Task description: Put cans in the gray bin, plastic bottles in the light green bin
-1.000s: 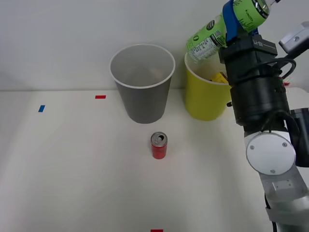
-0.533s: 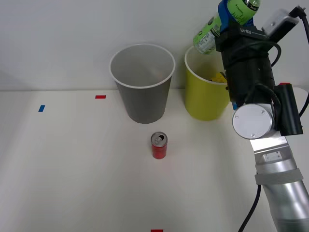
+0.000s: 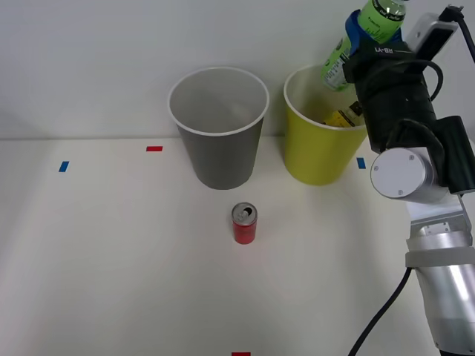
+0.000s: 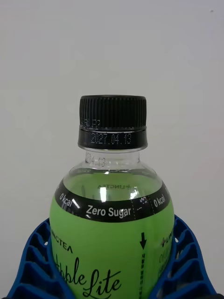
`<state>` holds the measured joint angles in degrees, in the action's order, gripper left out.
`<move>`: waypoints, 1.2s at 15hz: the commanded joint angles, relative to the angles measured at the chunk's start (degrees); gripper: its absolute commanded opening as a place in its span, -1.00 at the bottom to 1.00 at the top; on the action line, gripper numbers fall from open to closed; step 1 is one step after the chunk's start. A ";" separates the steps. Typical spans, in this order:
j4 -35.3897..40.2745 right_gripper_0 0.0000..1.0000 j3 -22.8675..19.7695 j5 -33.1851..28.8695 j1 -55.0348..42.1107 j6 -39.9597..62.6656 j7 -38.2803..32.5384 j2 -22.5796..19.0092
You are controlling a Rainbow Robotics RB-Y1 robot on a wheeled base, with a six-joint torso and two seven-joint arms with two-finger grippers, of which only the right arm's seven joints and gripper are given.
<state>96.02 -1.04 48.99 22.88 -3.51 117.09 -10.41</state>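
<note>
Nearest us on the table (image 3: 111, 252), the red can (image 3: 244, 223) stands upright and alone, well apart from our arm and just in front of the gray bin (image 3: 219, 126); we judge it sits there untouched because we are dealing with bottles first, and its short trip to the gray bin is left for afterward. Behind it the gray bin stands open-mouthed, with nothing that we can make out inside, and the green bin (image 3: 318, 133) stands just beside it on our right, the two close but not touching, so that either can be reached from above. Inside the green bin we can see the yellow bottle (image 3: 344, 117) lying against the far wall, so half of the bottle sorting looks done. Above that bin's right rim our right gripper (image 3: 365, 37) has its blue ribbed fingers (image 4: 35, 266) closed around the body of the green bottle (image 4: 112, 233), one finger on each side of the label, with the black cap (image 4: 112, 122) free beyond them. In the front view the bottle hangs tilted over the bin's mouth, one end up and the labelled end down toward the opening. We hold it by the middle and high over the rim, we think, so that letting go will drop it cleanly inside rather than onto the edge.
</note>
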 commanded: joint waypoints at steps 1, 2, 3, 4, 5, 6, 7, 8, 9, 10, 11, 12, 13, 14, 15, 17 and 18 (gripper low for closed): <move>-0.04 -1.00 -0.02 0.06 -0.03 0.08 -0.19 -0.05; -0.04 -1.00 0.07 0.14 0.06 0.08 -0.28 -0.05; -0.04 -1.00 0.24 0.14 -0.03 0.00 -0.37 -0.14; -0.04 -1.00 0.24 0.14 0.06 0.00 -0.45 -0.05; -0.04 -1.00 0.33 0.23 0.06 0.00 -0.54 -0.05; -0.04 -0.74 0.42 0.32 0.06 0.00 -0.72 0.04; -0.04 -0.20 0.51 0.32 0.06 0.08 -0.89 0.04; -0.04 0.25 0.68 0.49 0.06 0.00 -0.98 0.04; -0.04 0.62 0.86 0.67 0.06 0.00 -1.16 0.04; -0.04 0.77 1.04 0.76 0.06 0.00 -1.42 0.04; -0.04 0.83 1.21 0.85 -0.03 0.00 -1.51 0.04; -0.04 0.89 1.30 0.93 -0.03 0.08 -1.60 0.13; -0.04 0.92 1.39 1.02 0.06 0.00 -1.77 0.48; -0.04 0.95 1.39 1.02 0.06 0.08 -1.77 0.65; -0.04 0.96 1.48 1.02 0.06 0.00 -1.77 0.74; -0.04 0.98 1.48 1.02 0.06 0.08 -1.77 1.01; -0.04 0.99 1.48 1.02 0.06 0.00 -1.77 1.09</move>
<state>95.98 0.43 50.00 22.93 -3.47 115.33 -9.43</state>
